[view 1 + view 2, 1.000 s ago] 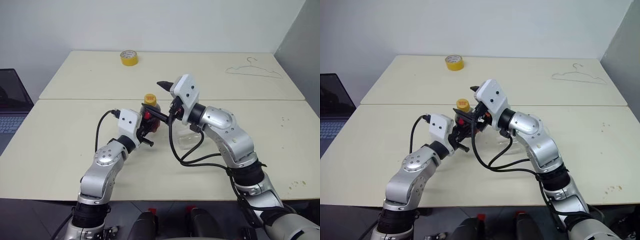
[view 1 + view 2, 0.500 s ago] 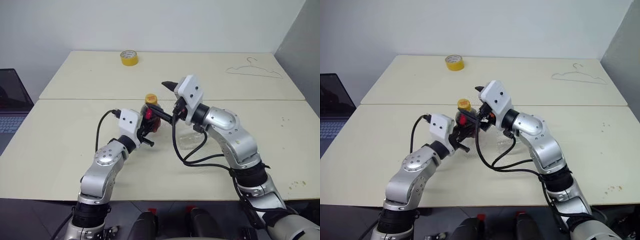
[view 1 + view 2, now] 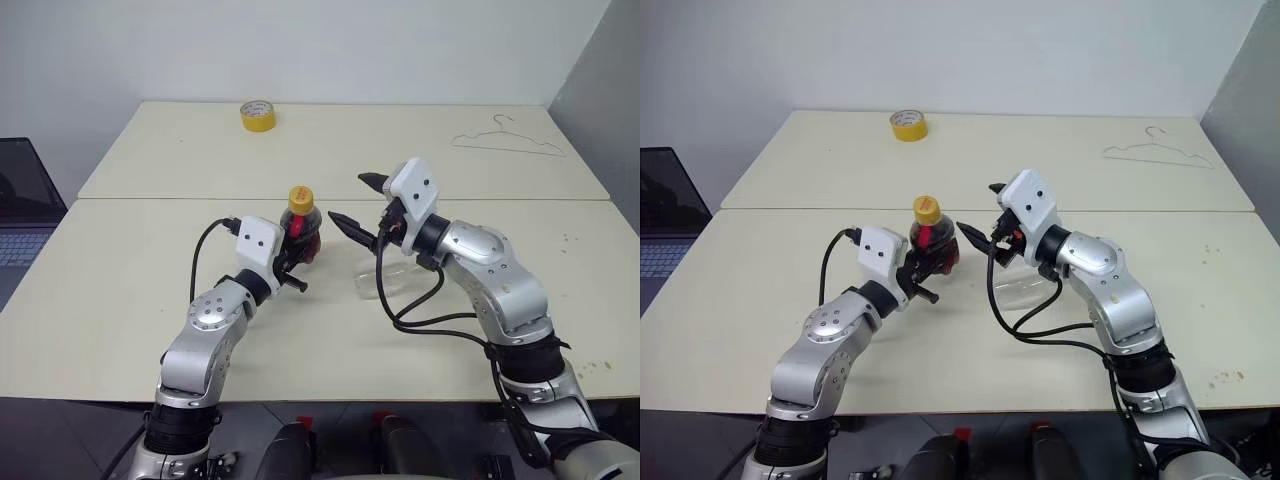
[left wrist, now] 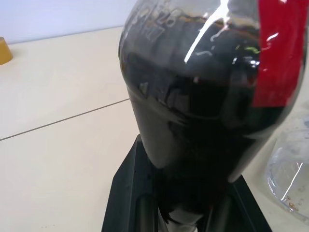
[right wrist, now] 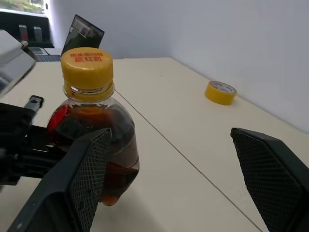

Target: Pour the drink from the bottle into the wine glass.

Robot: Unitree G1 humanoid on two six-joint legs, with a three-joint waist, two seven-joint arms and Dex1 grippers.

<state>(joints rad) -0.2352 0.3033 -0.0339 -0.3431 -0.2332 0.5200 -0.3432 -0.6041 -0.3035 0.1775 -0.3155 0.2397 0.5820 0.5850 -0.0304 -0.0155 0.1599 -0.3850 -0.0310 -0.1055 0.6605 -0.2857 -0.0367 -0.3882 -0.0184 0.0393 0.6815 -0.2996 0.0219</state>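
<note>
Bottle [image 3: 301,233] upright, yellow cap, dark drink, clamped in left pincer [image 3: 291,258], right pincer [image 3: 358,201] wide apart.

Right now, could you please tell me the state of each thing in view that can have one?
Bottle: upright, yellow cap on, part full of dark drink, held.
Left gripper: shut on the bottle's body.
Right gripper: open, holding nothing, beside the bottle.
Wine glass: lying on its side on the table, looks empty.
Tape roll: flat on the far table.
Hanger: lying flat.
</note>
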